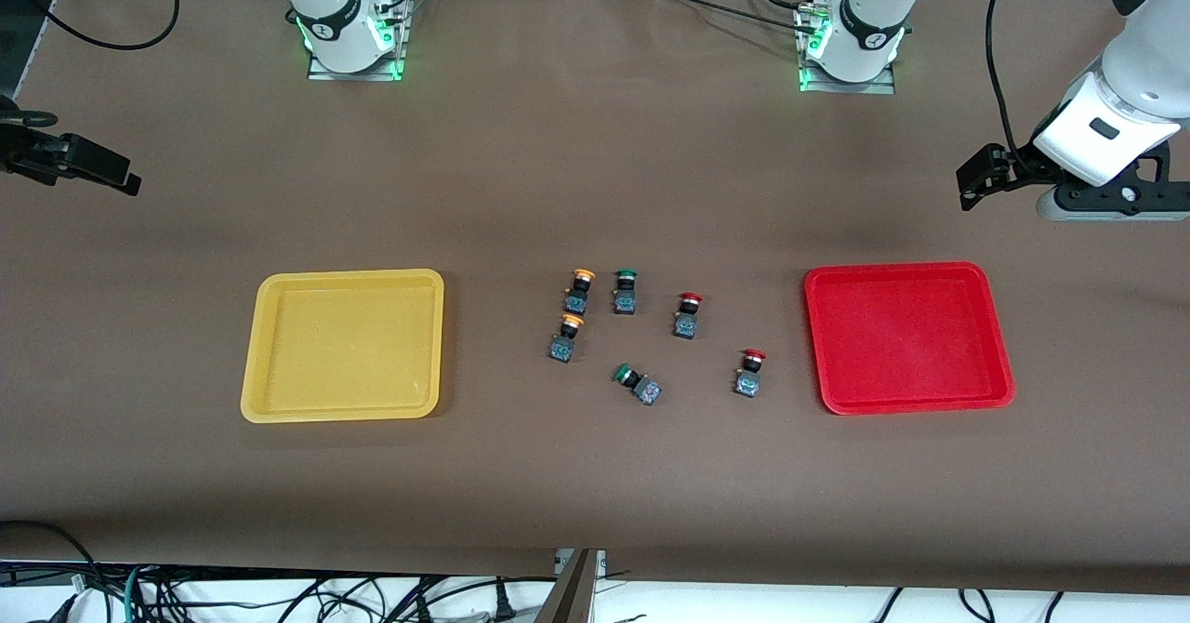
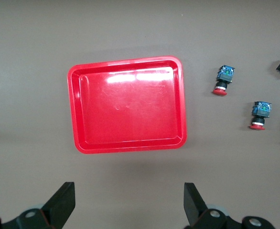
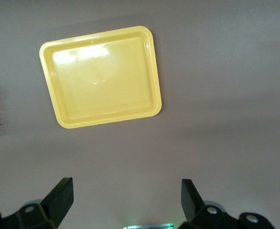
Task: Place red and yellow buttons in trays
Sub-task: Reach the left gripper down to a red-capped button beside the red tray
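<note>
Yellow tray (image 1: 270, 353): at the right arm's end of the table, holding nothing, long axis running between the two arms' ends.
Red tray (image 1: 999, 335): at the left arm's end, holding nothing, long axis the same way as the yellow tray's.
Yellow buttons (image 1: 576, 291): two, between the trays on the yellow tray's side, one just nearer the front camera than the other; caps point toward the robots' bases.
Red buttons (image 1: 686, 314): two, between the trays on the red tray's side, caps toward the bases; the second (image 1: 748, 372) lies closer to the red tray.
Green buttons (image 1: 625, 290): two, among the others; the nearer one (image 1: 638, 384) lies tilted.
Left gripper (image 2: 129, 202): fingers spread wide, empty, up in the air near the red tray.
Right gripper (image 3: 127, 199): fingers spread wide, empty, up near the yellow tray.
</note>
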Available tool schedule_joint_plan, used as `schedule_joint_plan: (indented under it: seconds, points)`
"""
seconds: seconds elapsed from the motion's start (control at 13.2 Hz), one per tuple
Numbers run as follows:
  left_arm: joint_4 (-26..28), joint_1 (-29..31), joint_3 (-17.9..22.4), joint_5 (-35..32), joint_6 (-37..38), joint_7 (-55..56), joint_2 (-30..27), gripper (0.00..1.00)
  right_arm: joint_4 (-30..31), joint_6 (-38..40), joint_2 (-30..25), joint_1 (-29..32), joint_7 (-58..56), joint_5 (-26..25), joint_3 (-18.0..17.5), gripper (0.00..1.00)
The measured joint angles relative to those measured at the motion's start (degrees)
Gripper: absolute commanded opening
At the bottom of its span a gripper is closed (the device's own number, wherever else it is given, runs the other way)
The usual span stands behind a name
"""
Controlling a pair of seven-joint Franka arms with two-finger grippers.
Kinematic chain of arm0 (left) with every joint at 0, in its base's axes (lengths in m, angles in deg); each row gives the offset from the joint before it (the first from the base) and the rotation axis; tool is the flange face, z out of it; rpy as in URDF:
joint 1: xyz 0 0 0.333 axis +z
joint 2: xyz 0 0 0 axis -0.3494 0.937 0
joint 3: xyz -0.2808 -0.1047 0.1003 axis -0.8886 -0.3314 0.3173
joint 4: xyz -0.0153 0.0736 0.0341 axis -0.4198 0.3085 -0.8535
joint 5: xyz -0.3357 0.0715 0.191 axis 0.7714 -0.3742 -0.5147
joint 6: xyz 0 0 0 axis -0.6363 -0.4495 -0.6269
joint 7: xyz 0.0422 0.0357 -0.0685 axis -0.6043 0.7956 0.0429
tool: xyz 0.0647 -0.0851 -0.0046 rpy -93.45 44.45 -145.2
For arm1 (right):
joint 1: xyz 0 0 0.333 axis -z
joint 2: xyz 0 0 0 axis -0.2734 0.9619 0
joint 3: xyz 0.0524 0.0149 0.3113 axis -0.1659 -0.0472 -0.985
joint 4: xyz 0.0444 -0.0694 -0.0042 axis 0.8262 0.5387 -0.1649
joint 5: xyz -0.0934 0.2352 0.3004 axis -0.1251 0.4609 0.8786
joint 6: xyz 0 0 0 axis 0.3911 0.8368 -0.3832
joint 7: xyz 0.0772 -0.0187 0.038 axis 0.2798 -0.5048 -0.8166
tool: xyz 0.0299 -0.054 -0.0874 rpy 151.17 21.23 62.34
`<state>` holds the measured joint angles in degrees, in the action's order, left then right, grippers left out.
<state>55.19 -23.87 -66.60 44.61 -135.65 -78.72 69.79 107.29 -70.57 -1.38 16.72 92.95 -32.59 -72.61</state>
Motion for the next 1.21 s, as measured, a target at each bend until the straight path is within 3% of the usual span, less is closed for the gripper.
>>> schedule_joint_plan:
  seconds: [0.45, 0.75, 0.98, 1.21]
  points:
    - [0.00, 0.00, 0.00, 0.00, 0.20, 0.00, 0.14, 1.00, 0.00, 0.00, 0.01, 0.00, 0.00, 0.00, -0.01, 1.00]
    - [-0.06, 0.00, 0.00, 0.00, 5.70, 0.00, 1.60, 1.00, 0.00, 0.00, 0.02, 0.00, 0.00, 0.00, 0.00, 1.00]
    - [0.01, -0.07, -0.03, 0.14, 8.56, -0.12, 6.72, 1.00, 0.00, 0.00, 0.05, 0.00, 0.00, 0.00, 0.00, 1.00]
    - [-1.74, -0.94, -0.25, 3.46, 2.28, -0.21, 15.45, 1.00, 0.00, -0.01, 0.09, 0.00, 0.00, 0.00, 0.00, 1.00]
